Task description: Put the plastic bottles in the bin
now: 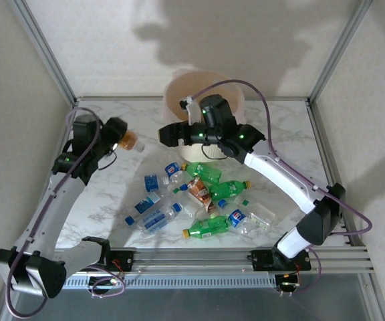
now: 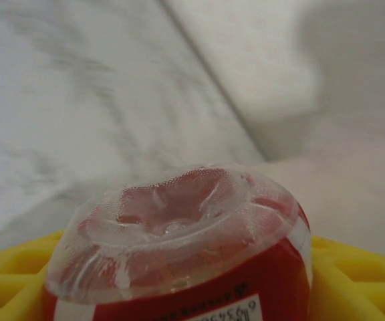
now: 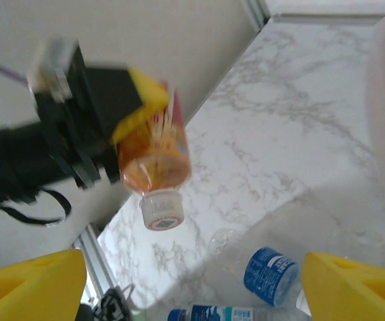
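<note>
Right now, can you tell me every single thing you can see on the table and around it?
Green bottles: three, green with yellow caps, in the pile mid-table.
Clear bottles: about six, blue labels and caps, same pile.
Brown-labelled bottle: one, middle of the pile.
Orange bottle: one, white cap, held in the air at the left.
Bin: one, cream-white, far side of the table.
Table: one, white marble pattern.
Left gripper: one, shut on the orange bottle.
Right gripper: one, open, near the bin.

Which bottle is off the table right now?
The orange bottle with the white cap, clamped in the left hand; the other bottles lie on the marble table.
</note>
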Action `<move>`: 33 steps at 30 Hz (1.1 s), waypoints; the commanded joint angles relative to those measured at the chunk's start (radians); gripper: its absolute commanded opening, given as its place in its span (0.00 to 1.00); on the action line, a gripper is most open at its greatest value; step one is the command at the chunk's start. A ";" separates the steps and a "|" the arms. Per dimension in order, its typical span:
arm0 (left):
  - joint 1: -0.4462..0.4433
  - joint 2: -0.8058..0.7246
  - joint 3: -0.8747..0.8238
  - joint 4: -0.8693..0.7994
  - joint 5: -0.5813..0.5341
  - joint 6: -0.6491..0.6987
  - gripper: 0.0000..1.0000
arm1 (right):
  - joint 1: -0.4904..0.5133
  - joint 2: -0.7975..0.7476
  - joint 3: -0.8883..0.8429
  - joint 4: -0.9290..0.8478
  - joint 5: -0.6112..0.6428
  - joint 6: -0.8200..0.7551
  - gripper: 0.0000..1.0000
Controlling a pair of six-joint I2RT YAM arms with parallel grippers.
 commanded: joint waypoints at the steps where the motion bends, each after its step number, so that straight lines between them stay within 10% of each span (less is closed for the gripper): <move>1: -0.069 0.053 0.098 0.129 0.122 0.029 0.66 | 0.023 0.007 0.044 0.024 -0.039 -0.006 0.87; 30: -0.144 0.156 0.208 0.297 0.274 0.044 0.65 | 0.023 0.032 0.144 -0.059 0.020 -0.019 0.33; 33: -0.145 0.158 0.207 0.301 0.263 0.037 0.77 | 0.023 0.029 0.148 -0.065 0.038 -0.019 0.27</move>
